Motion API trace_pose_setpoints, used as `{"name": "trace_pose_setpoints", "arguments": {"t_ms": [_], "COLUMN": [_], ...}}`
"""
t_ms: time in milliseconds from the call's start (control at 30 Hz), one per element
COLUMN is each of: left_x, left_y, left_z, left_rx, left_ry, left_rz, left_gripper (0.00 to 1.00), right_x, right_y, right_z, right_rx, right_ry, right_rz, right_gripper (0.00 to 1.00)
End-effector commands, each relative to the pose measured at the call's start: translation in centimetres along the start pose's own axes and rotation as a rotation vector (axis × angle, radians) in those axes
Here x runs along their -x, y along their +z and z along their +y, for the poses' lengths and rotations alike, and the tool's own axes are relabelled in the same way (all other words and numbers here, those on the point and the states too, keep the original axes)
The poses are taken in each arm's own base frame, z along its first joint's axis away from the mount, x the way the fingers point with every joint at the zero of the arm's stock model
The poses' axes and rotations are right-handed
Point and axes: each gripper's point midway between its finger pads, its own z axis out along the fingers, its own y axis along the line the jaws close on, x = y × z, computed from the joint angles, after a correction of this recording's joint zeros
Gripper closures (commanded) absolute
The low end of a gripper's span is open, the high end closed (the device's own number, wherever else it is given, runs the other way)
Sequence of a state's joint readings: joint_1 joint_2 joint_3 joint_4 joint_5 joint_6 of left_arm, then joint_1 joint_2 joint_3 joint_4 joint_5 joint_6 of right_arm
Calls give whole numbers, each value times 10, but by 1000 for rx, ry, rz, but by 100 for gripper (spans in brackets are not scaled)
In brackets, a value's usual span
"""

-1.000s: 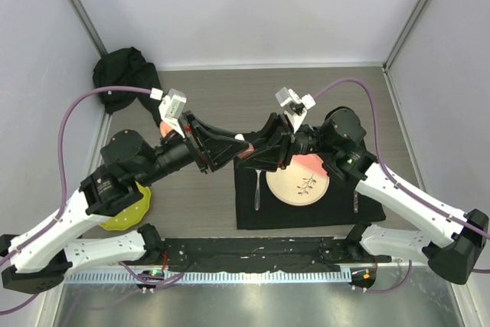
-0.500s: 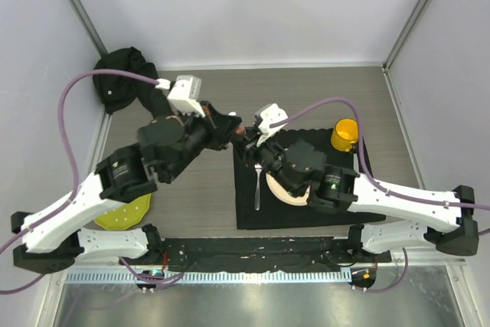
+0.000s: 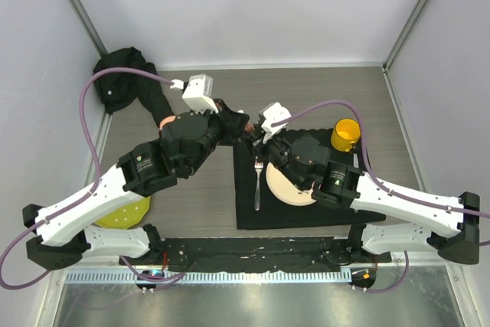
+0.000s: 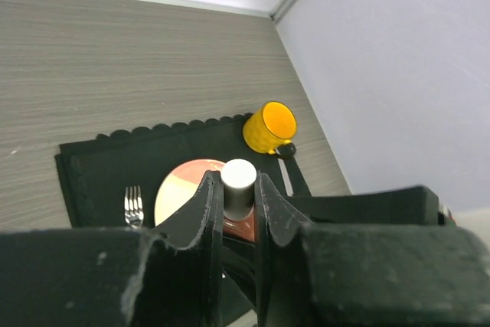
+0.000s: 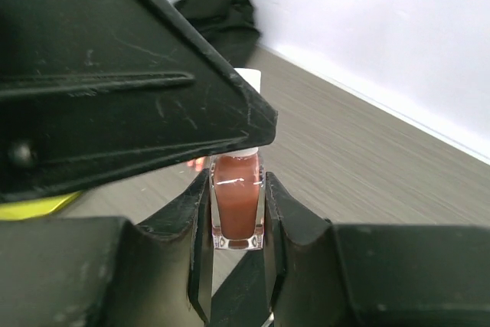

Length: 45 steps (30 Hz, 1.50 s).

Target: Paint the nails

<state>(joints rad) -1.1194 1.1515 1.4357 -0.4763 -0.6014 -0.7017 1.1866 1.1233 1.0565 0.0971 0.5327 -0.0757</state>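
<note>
From above, the left gripper (image 3: 239, 122) and the right gripper (image 3: 259, 142) meet tip to tip, and whatever sits between them is too small to read from up here. The mannequin hand (image 3: 164, 122) lies well behind the left gripper's tips, tucked under that arm with only a pink sliver showing by its black sleeve (image 3: 126, 82). I cannot make out the nails.

From the left wrist, the left gripper (image 4: 238, 189) is clamped on a white cap (image 4: 238, 176), one finger pressing each side. Beyond its tips lie a plate (image 4: 178, 189), a fork (image 4: 133, 204) and a yellow cup (image 4: 269, 126) on a black mat (image 4: 92, 170).

From the right wrist, the right gripper (image 5: 237, 189) is pinched on the glass body of the polish bottle (image 5: 237, 216). The cap (image 5: 250, 76) rises above its fingers, half hidden by the other arm's dark finger. A pink speck just left of the bottle may be a fingertip, though I cannot tell.

The bottle looks light, smooth and breakable, so the flat glass sides are the sensible hold, with the cap taken round its barrel for twisting. The nails, I would guess, are hard, glossy and tiny. They need a light brush touch, not a grip, and the hollow-looking hand could slide if pushed.
</note>
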Motion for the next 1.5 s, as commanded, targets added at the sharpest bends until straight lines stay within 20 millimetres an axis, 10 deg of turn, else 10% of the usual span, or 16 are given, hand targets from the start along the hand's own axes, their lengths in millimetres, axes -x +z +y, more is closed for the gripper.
{"name": "trace_pose_setpoints", "arguments": {"t_ms": [0, 200, 367, 700, 1200, 1467], "left_x": [37, 43, 47, 45, 35, 41], "left_y": [-30, -55, -78, -113, -116, -101], "left_z": [-25, -26, -34, -56, -86, -76], "left_rx": [-183, -253, -354, -577, -733, -625], "left_ry": [-117, -106, -60, 103, 94, 111], "left_rz": [-96, -70, -42, -1, 29, 10], "left_gripper": [82, 29, 11, 25, 43, 94], "right_x": [31, 43, 50, 76, 92, 78], "right_y": [-14, -30, -44, -93, -92, -58], "right_z": [18, 18, 29, 71, 71, 50], "right_rx": [207, 337, 480, 1007, 1098, 879], "right_ry": [75, 102, 121, 246, 336, 301], "right_rz": [-112, -168, -175, -169, -218, -185], "right_gripper": [99, 99, 99, 99, 99, 99]}}
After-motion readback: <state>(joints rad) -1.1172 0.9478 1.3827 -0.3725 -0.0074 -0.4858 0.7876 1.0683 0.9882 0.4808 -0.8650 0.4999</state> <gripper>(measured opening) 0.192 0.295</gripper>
